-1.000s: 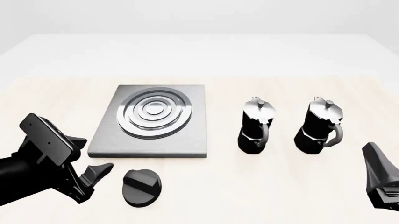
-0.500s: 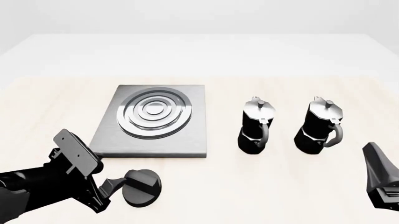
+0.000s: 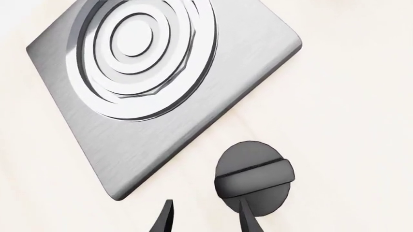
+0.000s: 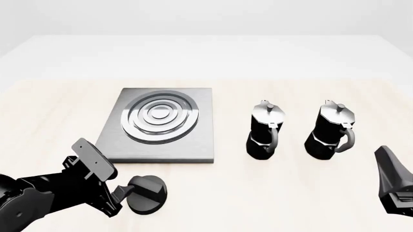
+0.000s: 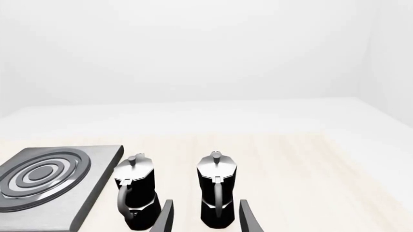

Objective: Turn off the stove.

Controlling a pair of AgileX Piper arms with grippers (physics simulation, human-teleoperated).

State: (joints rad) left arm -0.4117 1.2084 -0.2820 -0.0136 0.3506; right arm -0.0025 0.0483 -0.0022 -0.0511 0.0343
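Note:
The stove is a flat square brushed-grey plate [image 4: 152, 140] with raised silver rings, and it also shows in the left wrist view [image 3: 123, 140]. Its separate round black knob [image 4: 148, 195] with a ridge lies on the table in front of the plate. My left gripper [image 4: 125, 190] is open, at the knob's left edge. In the left wrist view [image 3: 205, 220] one fingertip [image 3: 247, 217] overlaps the knob's [image 3: 254, 174] near rim, and the knob lies off to one side of the gap. My right gripper [image 4: 387, 166] is open and empty at the front right.
Two black-and-silver moka pots [image 4: 264, 130] [image 4: 335, 130] stand side by side right of the plate. The right wrist view shows them [image 5: 137, 195] [image 5: 216, 193] ahead of my right fingers [image 5: 248, 217]. Pale wooden table [image 4: 258, 198] surrounds everything.
My left arm has swung right and lower, bringing its gripper from left of the knob up against the knob's left edge. The right arm has not moved.

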